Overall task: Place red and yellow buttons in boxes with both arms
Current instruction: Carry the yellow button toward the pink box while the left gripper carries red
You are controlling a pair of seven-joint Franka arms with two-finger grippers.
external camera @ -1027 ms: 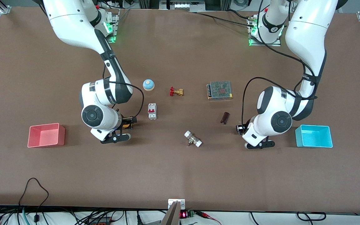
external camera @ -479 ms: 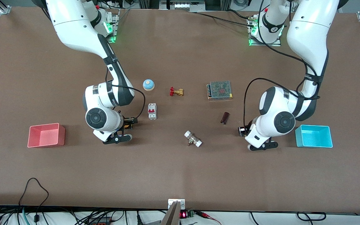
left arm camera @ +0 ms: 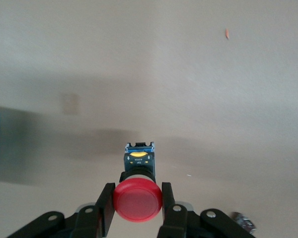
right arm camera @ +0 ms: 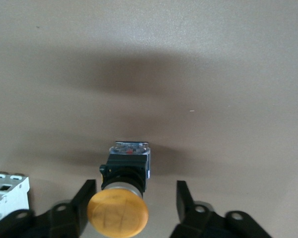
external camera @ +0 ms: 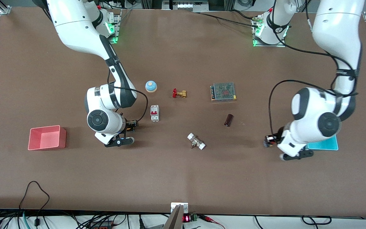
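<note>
Brown tabletop, two white arms at work among scattered parts.
A red mushroom-cap button [left arm camera: 137, 200] is clamped in the left gripper [left arm camera: 137, 204] in the air beside the cyan plastic bin [external camera: 326, 146]; the orange-yellow mushroom-cap button [right arm camera: 118, 212] is flanked by the spread fingers of the right gripper [right arm camera: 134, 201], near the white circuit breaker [external camera: 154, 113], well apart from the pink-red plastic bin [external camera: 46, 137].

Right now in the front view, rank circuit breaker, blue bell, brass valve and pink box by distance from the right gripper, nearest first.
From the right gripper, low over the table:
1. Circuit breaker, just beside it toward the table's middle.
2. Blue bell, farther from the front camera than the breaker.
3. Brass valve, beside the bell, toward the left arm's end.
4. Pink box, at the right arm's end of the table.
</note>
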